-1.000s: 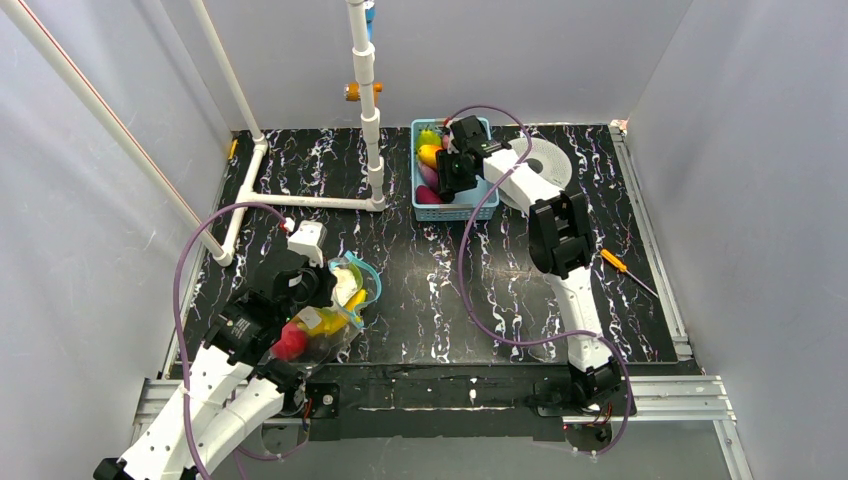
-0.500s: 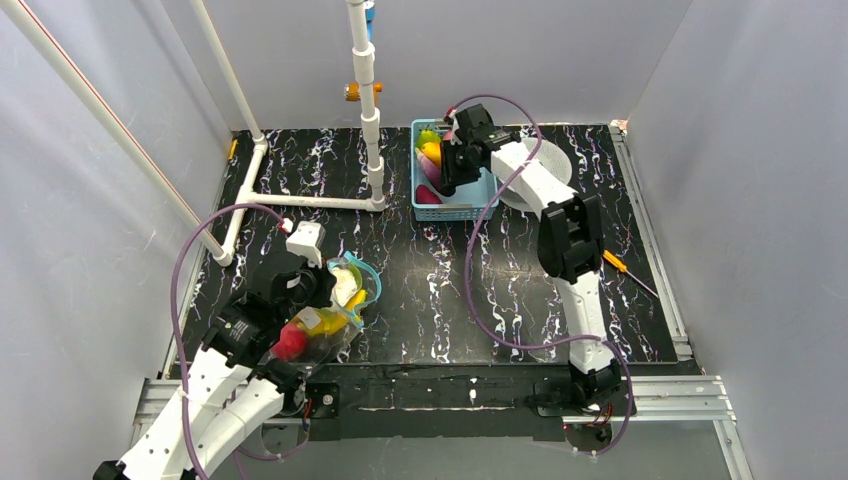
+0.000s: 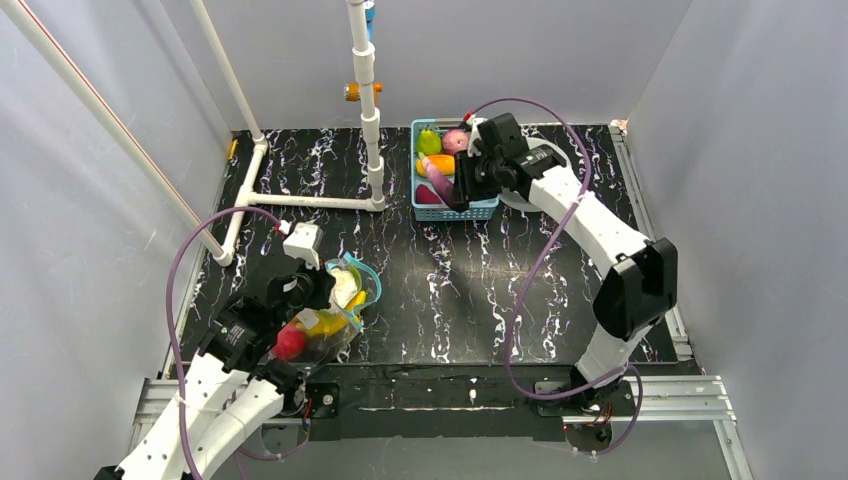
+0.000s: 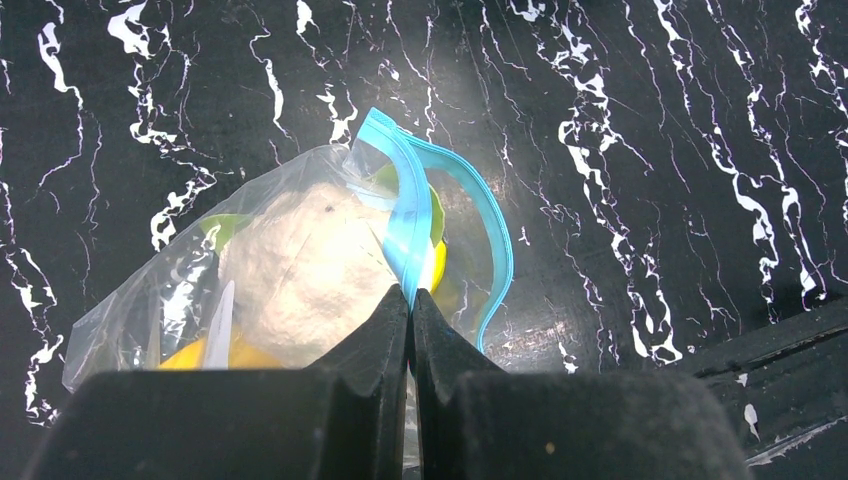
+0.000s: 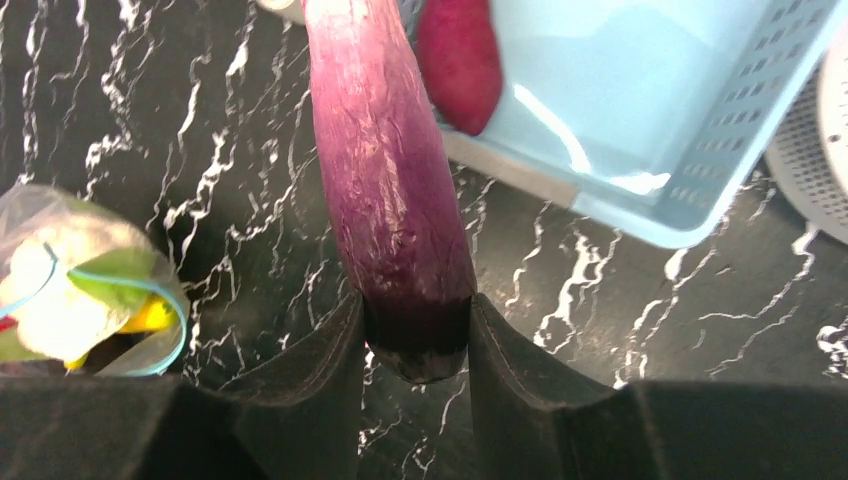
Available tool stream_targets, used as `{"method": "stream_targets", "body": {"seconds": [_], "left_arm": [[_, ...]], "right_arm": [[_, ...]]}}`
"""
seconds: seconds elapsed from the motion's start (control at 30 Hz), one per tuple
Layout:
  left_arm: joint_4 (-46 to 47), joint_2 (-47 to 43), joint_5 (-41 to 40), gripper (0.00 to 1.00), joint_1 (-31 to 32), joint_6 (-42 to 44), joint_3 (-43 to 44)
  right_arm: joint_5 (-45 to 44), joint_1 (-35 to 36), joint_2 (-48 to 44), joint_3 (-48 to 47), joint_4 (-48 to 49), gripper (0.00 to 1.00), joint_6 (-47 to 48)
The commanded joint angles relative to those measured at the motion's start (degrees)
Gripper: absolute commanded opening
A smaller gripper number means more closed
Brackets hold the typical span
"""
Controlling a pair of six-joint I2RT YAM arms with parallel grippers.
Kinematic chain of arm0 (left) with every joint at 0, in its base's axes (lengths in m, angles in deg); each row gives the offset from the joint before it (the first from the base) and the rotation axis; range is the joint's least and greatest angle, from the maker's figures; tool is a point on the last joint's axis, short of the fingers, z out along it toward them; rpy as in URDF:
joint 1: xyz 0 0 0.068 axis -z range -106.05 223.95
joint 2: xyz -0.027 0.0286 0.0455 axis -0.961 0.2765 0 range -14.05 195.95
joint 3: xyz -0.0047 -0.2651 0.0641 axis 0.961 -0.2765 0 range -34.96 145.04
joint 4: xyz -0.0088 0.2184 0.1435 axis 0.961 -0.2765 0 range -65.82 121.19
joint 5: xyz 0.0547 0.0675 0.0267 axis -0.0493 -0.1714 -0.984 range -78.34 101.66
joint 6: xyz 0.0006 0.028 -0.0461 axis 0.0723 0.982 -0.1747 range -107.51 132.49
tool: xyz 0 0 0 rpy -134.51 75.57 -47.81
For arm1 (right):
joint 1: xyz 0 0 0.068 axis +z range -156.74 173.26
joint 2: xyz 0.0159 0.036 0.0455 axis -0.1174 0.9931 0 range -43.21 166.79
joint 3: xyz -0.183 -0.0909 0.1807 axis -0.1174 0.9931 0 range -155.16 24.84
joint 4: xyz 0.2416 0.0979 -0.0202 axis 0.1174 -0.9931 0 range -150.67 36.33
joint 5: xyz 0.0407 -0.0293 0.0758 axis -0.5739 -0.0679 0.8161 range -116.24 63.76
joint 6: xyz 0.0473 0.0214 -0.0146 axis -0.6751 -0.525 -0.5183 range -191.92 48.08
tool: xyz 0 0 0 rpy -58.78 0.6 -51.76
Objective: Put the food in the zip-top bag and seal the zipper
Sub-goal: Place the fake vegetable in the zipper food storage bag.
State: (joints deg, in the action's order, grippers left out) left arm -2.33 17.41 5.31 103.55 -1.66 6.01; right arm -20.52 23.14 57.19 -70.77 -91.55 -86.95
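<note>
Black tabletop point(image 3: 560, 290) with white marble veins is filling the booth, and plain grey walls point(image 3: 760, 150) are standing around it. On its near left part the zip-top bag point(image 4: 250, 270) is lying on its side, and its mouth is facing away from the arm bases. Inside the clear plastic the pale cauliflower point(image 4: 300, 270) is taking most of the room, the yellow banana point(image 4: 200, 355) is showing below it, and in the top view the red apple point(image 3: 290, 342) is sitting at the closed end of the bag. The pale-blue zipper point(image 4: 405, 220) is curving up in a loop and the mouth is standing partly open. The left gripper point(image 4: 410, 310) is pinching this zipper strip, with its two fingers pressed fully together on it. Far across the table, at the back, the right gripper point(image 5: 415, 330) is clamping the dark purple eggplant point(image 5: 385, 180) by one end, with a finger on each side of it. The other end of the eggplant is pointing toward the corner of the light-blue basket point(image 5: 640, 120). A dark red piece point(image 5: 460, 60) is lying inside the basket, and the top view is showing green point(image 3: 428, 142) and orange point(image 3: 440, 164) pieces there too. Just beside the basket a white perforated disc point(image 5: 820, 160) is resting. A white pipe frame point(image 3: 310, 200) is occupying the back left of the table.
</note>
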Motion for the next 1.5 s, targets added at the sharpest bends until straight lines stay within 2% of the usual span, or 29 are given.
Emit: {"method": "stream_targets", "body": {"seconds": [0.0, 0.17, 0.3, 0.43, 0.67, 0.87, 1.03, 1.27, 1.47], "left_arm": [[-0.21, -0.18, 0.84, 0.0, 0.28, -0.17, 1.61], [-0.45, -1.12, 0.56, 0.0, 0.28, -0.35, 1.65], [-0.45, -1.73, 0.92, 0.0, 0.24, -0.44, 1.72], [-0.49, -1.83, 1.12, 0.0, 0.28, -0.43, 1.74], [-0.13, -3.08, 1.66, 0.0, 0.28, -0.36, 1.58], [1.04, -5.93, 4.0, 0.0, 0.28, -0.21, 1.01], [1.88, -6.08, 5.98, 0.0, 0.28, 0.18, 0.68], [1.97, -6.0, 6.35, 0.0, 0.28, 0.13, 0.69], [2.55, -6.7, 8.52, 0.0, 0.28, 0.16, 0.23]], "right_arm": [[3.88, 3.68, -6.15, 4.36, -0.68, 0.01, -0.45], [13.63, 11.57, -13.03, 13.6, 0.55, 0.01, 0.84], [15.53, 18.74, -18.63, 19.56, 2.02, 0.01, 3.64], [17.63, 23.06, -20.22, 20.42, 2.18, 0.01, 4.13], [21.26, 27.71, -14.11, 14.82, 0.23, 0.01, 2.53], [20.01, 28.11, -11.64, 14.71, -1.05, 0.01, 1.8], [20.44, 29.81, -9.3, 11.11, -1.66, 0.01, 1.55], [19.23, 30.33, -1.15, 3.55, -1.2, 0.01, -3.19], [22.42, 30.32, 4.24, -2.39, 1.16, 0.01, -7.95]]}}
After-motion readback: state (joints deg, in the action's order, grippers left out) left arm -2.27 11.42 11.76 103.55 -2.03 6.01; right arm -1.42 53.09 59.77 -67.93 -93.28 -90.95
